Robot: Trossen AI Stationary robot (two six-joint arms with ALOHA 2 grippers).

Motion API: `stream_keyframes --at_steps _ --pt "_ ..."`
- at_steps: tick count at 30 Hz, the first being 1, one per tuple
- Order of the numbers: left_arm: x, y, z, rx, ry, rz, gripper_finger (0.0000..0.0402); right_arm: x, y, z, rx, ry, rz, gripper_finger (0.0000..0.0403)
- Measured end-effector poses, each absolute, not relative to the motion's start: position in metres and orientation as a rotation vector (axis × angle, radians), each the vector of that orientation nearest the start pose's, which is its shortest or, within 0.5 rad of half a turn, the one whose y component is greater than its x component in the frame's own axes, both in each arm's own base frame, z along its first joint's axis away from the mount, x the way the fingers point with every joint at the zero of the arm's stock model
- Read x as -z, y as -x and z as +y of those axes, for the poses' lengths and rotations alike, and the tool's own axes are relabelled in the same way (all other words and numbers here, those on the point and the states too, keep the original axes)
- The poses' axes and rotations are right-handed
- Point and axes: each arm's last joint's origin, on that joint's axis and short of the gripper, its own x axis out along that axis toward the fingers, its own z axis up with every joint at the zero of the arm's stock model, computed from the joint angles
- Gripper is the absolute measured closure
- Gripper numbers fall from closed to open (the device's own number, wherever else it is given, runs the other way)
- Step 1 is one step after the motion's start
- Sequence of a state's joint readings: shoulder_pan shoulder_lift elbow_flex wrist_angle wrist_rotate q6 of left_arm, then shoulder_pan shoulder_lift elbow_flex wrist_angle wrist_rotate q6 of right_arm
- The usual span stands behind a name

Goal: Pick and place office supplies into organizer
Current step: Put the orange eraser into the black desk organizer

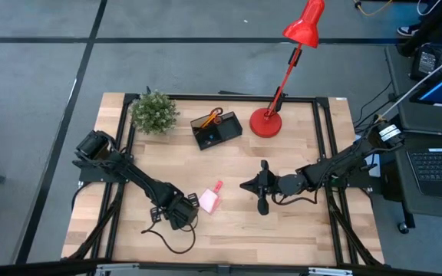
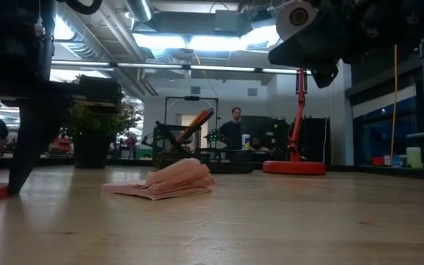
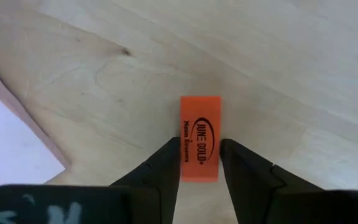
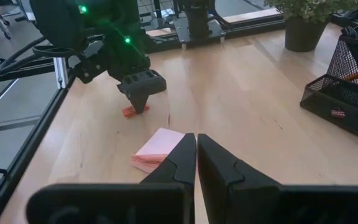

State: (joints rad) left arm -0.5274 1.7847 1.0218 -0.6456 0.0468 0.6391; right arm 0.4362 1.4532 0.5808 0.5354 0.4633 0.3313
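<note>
Pale wood tabletop [image 3: 278, 56] lies under my left gripper [image 3: 199, 163], whose jaws stand narrow around an orange eraser [image 3: 199, 134], 1 finger on each long side, not clearly clamped yet. It lies flat near the front left of the tabletop, just beside the pink pad [image 1: 209, 201]. I judge it light, rubbery and grippy, a little yielding, so holding it across the narrow width suits. It is a small oblong block with black lettering. My right gripper [image 4: 196, 146] hovers mid-table, jaws shut, empty.

Orange eraser [image 3: 200, 138] between left gripper [image 3: 199, 163] fingers
</note>
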Motion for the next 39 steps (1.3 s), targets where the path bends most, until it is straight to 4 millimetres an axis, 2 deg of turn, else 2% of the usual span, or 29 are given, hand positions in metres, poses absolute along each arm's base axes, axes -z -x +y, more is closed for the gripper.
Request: stream_keyframes --at_steps 9,22,27,33,39 --pt "-0.140 -0.268 -0.158 0.864 -0.779 1.222 0.0328 -0.186 -0.260 0.107 0.076 -0.183 0.295 0.0383" --pt "-0.145 -0.269 -0.159 0.750 -0.686 1.232 0.0332 -0.186 -0.260 0.107 0.077 -0.183 0.295 0.0383" --pt "-0.161 -0.266 -0.157 0.728 -0.672 1.189 0.0332 -0.187 -0.260 0.107 0.075 -0.187 0.287 0.0383" --pt "-0.189 -0.261 -0.151 0.674 -0.631 1.104 0.0331 -0.187 -0.260 0.107 0.074 -0.189 0.283 0.0383" --pt "-0.217 -0.258 -0.135 0.584 -0.527 1.030 0.0331 -0.187 -0.260 0.107 0.074 -0.191 0.280 0.0383"
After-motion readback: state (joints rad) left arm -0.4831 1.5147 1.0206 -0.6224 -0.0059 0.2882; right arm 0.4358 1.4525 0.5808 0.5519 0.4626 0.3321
